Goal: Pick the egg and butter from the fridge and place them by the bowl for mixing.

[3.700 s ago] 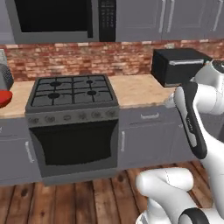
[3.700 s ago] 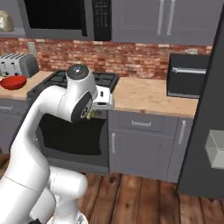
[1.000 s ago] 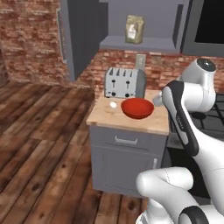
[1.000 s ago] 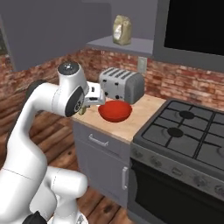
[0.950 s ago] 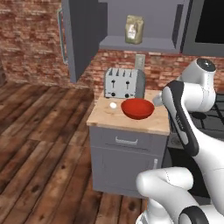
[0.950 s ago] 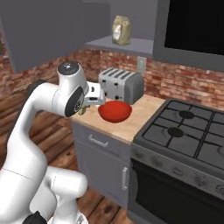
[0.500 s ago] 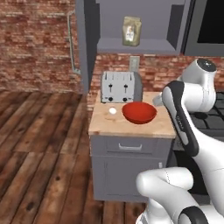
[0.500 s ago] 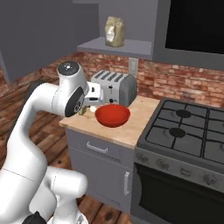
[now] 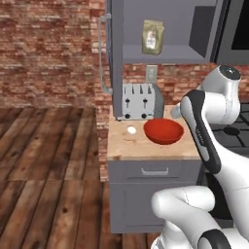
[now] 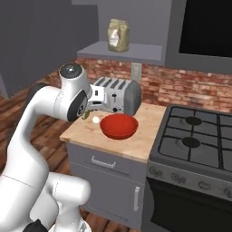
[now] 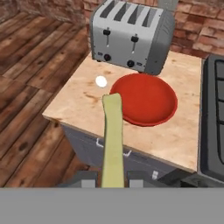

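Closed on the butter (image 11: 113, 144), fingers at bottom centre of the hand view, stick running up mid-frame, its tip overlapping the bowl's (image 11: 148, 100) left rim in the picture. Egg (image 11: 101, 81) on the counter (image 11: 78, 105), just left of the bowl, below the toaster (image 11: 129, 35) at top centre. Stove (image 11: 214, 118) along the right edge.

Left base view: bowl (image 9: 163, 131) mid-frame, egg (image 9: 132, 130) just left of it, toaster (image 9: 139, 101) behind, bag (image 9: 152, 36) on a shelf (image 9: 160, 57) above, arm (image 9: 209, 112) at right.

Right base view: bowl (image 10: 118, 125) centre, egg (image 10: 95, 119) beside its left rim, near the arm's (image 10: 68, 97) wrist; toaster (image 10: 115, 96) behind, stove (image 10: 195, 140) at right, bag (image 10: 118, 35) upper centre.
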